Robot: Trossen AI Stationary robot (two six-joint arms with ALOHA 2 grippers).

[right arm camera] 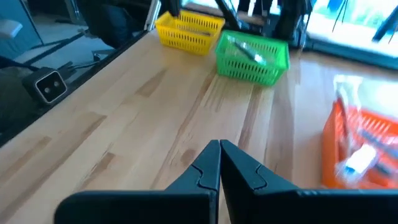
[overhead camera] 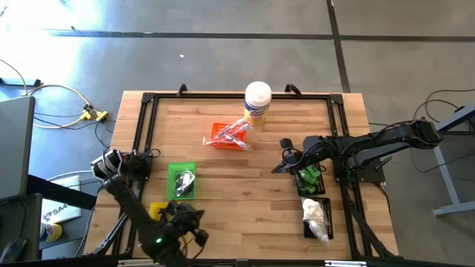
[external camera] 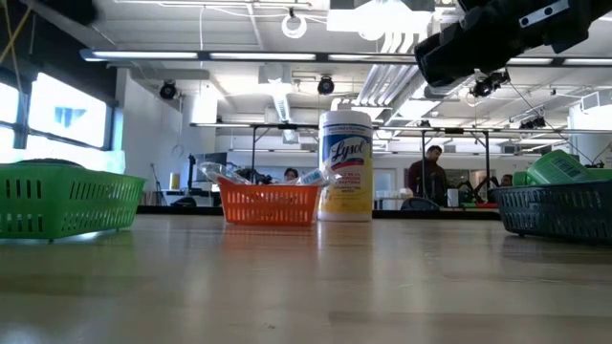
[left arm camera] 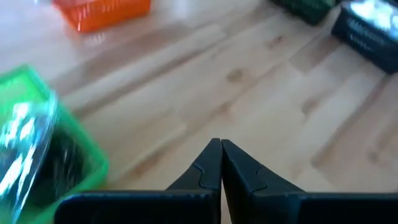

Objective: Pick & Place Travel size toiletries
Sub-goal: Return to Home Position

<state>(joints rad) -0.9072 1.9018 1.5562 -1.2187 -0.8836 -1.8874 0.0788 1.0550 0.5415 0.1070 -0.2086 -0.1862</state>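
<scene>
The toiletries lie sorted in mesh trays. Clear-wrapped pink-white sticks fill the orange tray [overhead camera: 228, 136] [external camera: 271, 201]. The green tray [overhead camera: 182, 180] [left arm camera: 37, 155] holds clear-wrapped pieces. One black tray [overhead camera: 310, 178] [external camera: 555, 205] has green bottles [external camera: 555, 167], and another black tray [overhead camera: 317, 217] has white fluffy bits. My left gripper [overhead camera: 197, 226] [left arm camera: 221, 146] is shut and holds nothing, above the wood just near of the green tray. My right gripper [overhead camera: 280, 163] [right arm camera: 219, 146] is shut and holds nothing, above the table left of the bottle tray.
A large white canister [overhead camera: 257, 101] [external camera: 344, 167] with a yellow label stands at the far middle, beside the orange tray. A yellow tray [overhead camera: 158, 210] [right arm camera: 186, 28] sits at the near left. Bare wood lies in the table's middle. A black frame [overhead camera: 148, 100] borders the table.
</scene>
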